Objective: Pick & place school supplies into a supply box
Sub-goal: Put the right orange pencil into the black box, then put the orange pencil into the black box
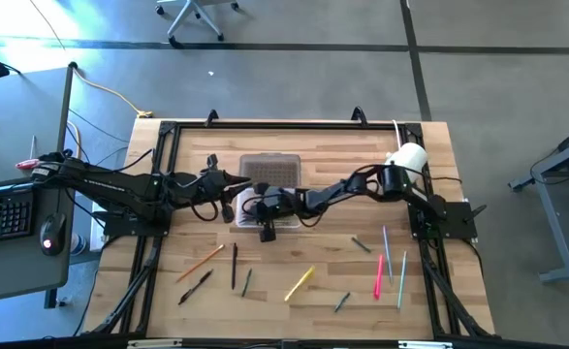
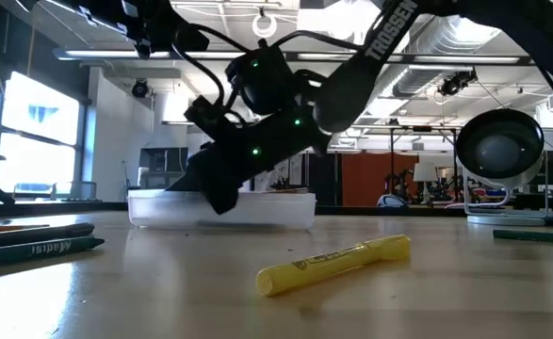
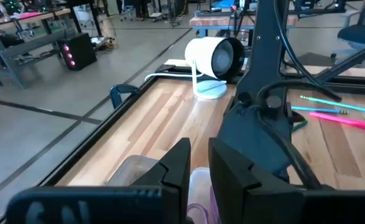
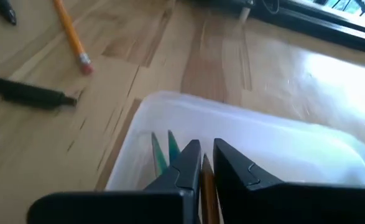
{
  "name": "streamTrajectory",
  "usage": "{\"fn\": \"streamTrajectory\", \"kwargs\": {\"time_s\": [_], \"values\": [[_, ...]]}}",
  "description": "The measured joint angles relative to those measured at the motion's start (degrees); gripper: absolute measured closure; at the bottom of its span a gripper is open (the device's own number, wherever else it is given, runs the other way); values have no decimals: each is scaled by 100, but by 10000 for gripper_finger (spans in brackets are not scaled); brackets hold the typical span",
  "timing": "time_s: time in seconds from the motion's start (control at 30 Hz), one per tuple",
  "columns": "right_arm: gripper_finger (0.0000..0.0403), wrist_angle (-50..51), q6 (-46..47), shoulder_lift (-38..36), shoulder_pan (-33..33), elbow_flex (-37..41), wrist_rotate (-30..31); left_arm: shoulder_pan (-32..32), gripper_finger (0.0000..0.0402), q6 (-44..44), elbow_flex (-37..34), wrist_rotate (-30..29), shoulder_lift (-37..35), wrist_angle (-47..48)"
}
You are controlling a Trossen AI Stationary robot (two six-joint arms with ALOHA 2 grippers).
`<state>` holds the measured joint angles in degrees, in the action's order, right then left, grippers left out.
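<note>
Right gripper point(image 4: 202, 163) is tipped down over the supply box point(image 4: 244, 149) at the table's point(image 1: 294, 310) twelve o'clock, fingers narrowed on an orange-brown pencil point(image 4: 208, 193), apparently to drop it beside the green pencils point(image 4: 164, 151) inside. Left gripper point(image 3: 198, 171) hovers at the box's nine o'clock, fingers close together, idle. A yellow marker point(image 2: 334, 264) waits at six o'clock.
</note>
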<state>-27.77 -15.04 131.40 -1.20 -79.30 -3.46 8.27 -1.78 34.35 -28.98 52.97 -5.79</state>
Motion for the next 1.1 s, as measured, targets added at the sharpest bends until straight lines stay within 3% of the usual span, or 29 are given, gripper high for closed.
{"fn": "streamTrajectory", "kwargs": {"time_s": [0.33, 0.47, 0.6, 0.77, 0.9, 0.97, 1.1], "values": [[313, 187, -132, -290, 81, -62, 6, 0, 309, -60, 0, 18, 0, 30], [297, 945, -594, -762, 206, -47, 92, 0, 309, -360, 0, 156, -17, 43], [294, 1928, -650, -1447, 378, -49, 623, 2, 309, -725, 5, 318, -213, 301], [297, 3242, -652, -2355, 619, -50, 1230, 0, 309, -1309, -2, 472, -522, 1210], [295, 4106, -337, -2918, 806, -53, 1459, 3, 309, -1868, 48, 1462, -825, 2639], [295, 4526, 29, -3102, 866, -53, 1180, 55, 309, -2402, 58, 2088, -855, 3204], [299, 5126, 305, -3225, 974, -55, 344, 604, 309, -3563, 57, 2702, -651, 3980]]}}
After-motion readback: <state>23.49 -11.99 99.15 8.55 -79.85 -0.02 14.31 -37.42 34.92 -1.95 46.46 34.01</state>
